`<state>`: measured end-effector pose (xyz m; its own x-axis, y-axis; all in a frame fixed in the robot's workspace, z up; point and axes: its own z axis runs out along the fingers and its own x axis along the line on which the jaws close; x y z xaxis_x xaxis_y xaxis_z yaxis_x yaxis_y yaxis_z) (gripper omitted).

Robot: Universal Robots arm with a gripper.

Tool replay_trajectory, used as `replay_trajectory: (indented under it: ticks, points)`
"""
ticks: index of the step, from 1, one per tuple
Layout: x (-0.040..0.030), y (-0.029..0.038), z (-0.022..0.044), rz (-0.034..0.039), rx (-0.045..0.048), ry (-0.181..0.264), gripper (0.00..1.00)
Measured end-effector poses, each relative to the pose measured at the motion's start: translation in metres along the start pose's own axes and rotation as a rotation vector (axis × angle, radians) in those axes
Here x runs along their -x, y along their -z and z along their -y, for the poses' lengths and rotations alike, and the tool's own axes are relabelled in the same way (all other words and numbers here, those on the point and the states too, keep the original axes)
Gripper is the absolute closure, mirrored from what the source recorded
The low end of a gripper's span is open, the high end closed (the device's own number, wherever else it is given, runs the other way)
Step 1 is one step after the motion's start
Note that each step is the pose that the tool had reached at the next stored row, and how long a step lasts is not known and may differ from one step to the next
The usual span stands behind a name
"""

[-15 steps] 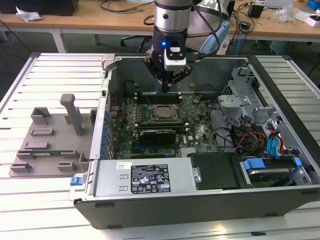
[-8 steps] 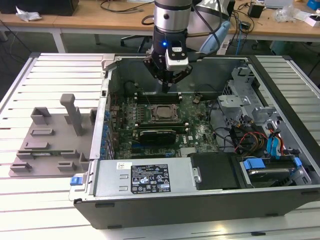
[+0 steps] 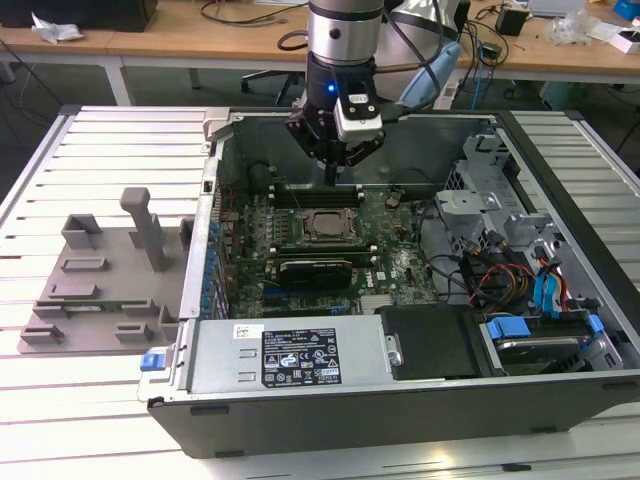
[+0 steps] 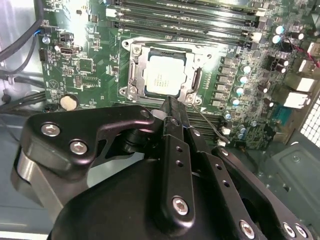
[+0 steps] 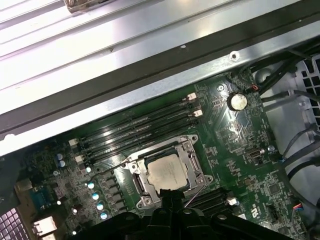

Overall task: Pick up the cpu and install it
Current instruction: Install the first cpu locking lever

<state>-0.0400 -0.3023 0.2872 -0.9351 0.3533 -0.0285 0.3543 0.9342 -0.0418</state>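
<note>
Poised over the open computer case (image 3: 560, 300), the pincer (image 3: 334, 172) hangs above the far side of the motherboard (image 3: 400, 265), its fingers drawn together to a narrow tip with nothing between them, as the second wrist view (image 4: 170, 107) makes plainest. The cpu (image 4: 164, 76) already lies inside the socket frame (image 4: 134, 75), its pale metal top level with the frame in both wrist views and its edges parallel to the frame's sides (image 5: 169, 172); in the exterior view it sits near the middle of the board (image 3: 322, 225), just on the near side of the memory slots (image 3: 320, 193). A thin wire lever (image 4: 210, 125) runs diagonally beside the socket, close to the pincer tip, and it looks unlatched, so the chip is probably resting loose rather than clamped. That is the main risk: a nudge from the closed tip could slide or tilt the chip in its seat, and a chip pressed while skewed would likely bend the fine contacts beneath it. Coming down off-centre could also catch the lever or the frame's edge. The grey tray (image 3: 100, 280) stands on the slatted desk (image 3: 40, 160) at the exterior view's left, right beside the case.
</note>
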Motion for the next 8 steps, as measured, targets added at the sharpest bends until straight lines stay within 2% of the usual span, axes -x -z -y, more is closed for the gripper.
replay_trajectory:
  ticks: [8]
  points:
    - [0.0000, 0.0000, 0.0000, 0.0028, 0.0020, 0.069, 0.89]
